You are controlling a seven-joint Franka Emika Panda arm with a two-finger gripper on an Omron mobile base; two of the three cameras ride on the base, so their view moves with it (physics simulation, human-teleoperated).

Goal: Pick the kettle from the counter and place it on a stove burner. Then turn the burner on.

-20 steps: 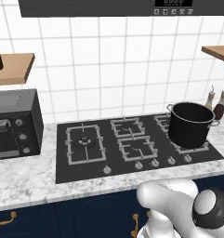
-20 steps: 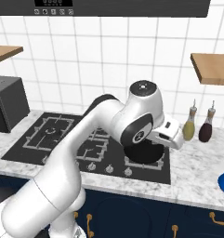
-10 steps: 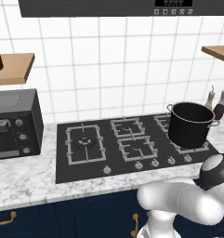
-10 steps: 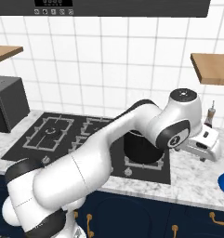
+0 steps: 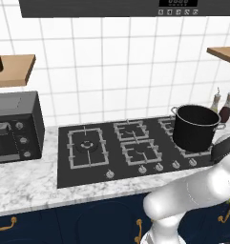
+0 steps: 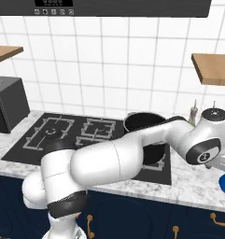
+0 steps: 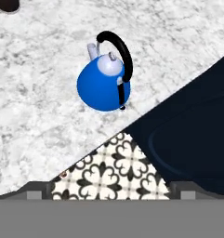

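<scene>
Counter (image 7: 34,121): marbled top, its front edge runs diagonally in the hand view, with navy cabinet (image 7: 187,139) and patterned floor (image 7: 113,172) beyond it. Cooktop (image 5: 73,174): black glass, large burner (image 5: 86,147) at its left bare; stockpot (image 5: 196,127) sits on the right grates. Arm reaches right past the stockpot. Kettle (image 7: 104,83): upright on the counter near the front edge, open stone all around it, handle arched over. Jaws fully apart, holding nothing, above the kettle and clear of it.
</scene>
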